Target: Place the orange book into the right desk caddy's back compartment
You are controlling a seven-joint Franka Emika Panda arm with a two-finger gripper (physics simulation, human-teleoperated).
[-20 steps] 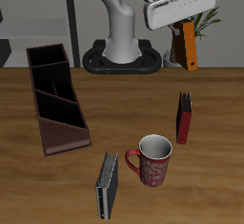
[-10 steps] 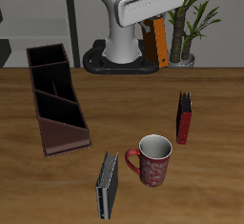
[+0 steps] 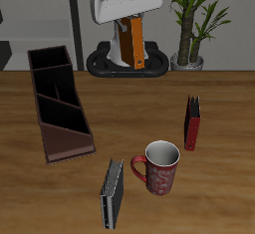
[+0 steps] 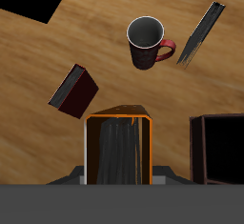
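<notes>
Hand (image 3: 127,19) is clamped on the orange book (image 3: 130,42), which hangs upright from it, high above the back of the worktop (image 3: 127,109) and clear of the surface. In the exterior view the hand shows as a pale grey, boxy housing; the book below it is a thin, flat slab with a bright-orange cover and a dark brown face. In the wrist view the orange book (image 4: 118,150) appears as an orange rectangular frame around a dark, streaked face.

Right desk caddy (image 3: 58,101) rests on the wood-grained worktop, well apart from the book. It is a long, open-top organiser, dark brown inside with maroon sides, split by dividers into three sections. One end slopes low toward the worktop's front edge. The back compartment (image 3: 47,57) is the squarish, full-height section at the opposite end; it holds nothing.

Other items on the worktop:
- a red patterned mug (image 3: 159,166), standing upright;
- a thicker dark-red book (image 3: 193,122), standing on edge;
- a grey-black book (image 3: 112,193), near the front edge.
</notes>
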